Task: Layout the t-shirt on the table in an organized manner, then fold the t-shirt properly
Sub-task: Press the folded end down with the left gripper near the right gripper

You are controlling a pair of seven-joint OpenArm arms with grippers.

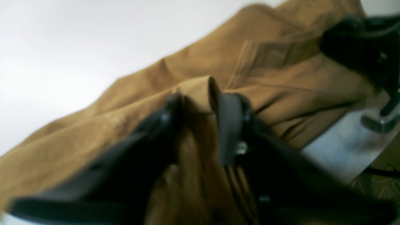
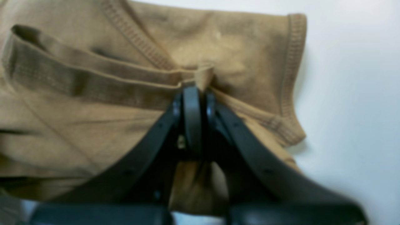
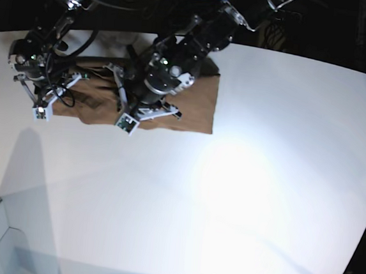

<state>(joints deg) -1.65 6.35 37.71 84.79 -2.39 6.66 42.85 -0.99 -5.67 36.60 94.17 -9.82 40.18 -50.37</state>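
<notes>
1. the tabletop is broad, white and glossy; the t-shirt lies flat near its 11 o'clock edge, well apart from the rest of the surface.
2. the shirt looks half laid out, so the step in hand seems to be gripping it at two spots to spread or fold it.
3. the right pincer, at the shirt's 9 o'clock end, is clamped on a pinch of cloth beside the collar band.
4. the left pincer, over the middle, has a raised fold between its jaws and is still closing on it.
5. next likely calls for both arms letting go, leaving the cloth on the table.

Open table beside t-shirt
</notes>
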